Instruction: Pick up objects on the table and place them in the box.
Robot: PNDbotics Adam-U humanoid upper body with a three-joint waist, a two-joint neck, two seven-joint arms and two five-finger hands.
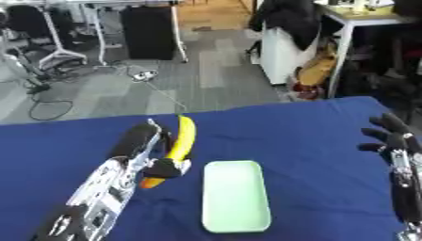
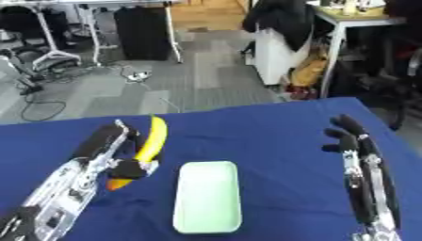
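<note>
A yellow banana (image 1: 182,137) stands nearly upright above the blue table, its middle inside my left hand (image 1: 157,162), whose fingers are curled round it. The banana's orange lower end shows just under that hand. To the right of the hand lies a pale green rectangular tray (image 1: 236,196), shallow and with nothing in it. My right hand (image 2: 350,136) is raised at the table's right side, fingers straight, holding nothing.
The blue cloth (image 1: 296,136) covers the whole table; its far edge runs across the middle of the view. Beyond it are a grey floor with cables (image 1: 49,106), desk legs and a white table (image 1: 350,28) with bags beneath.
</note>
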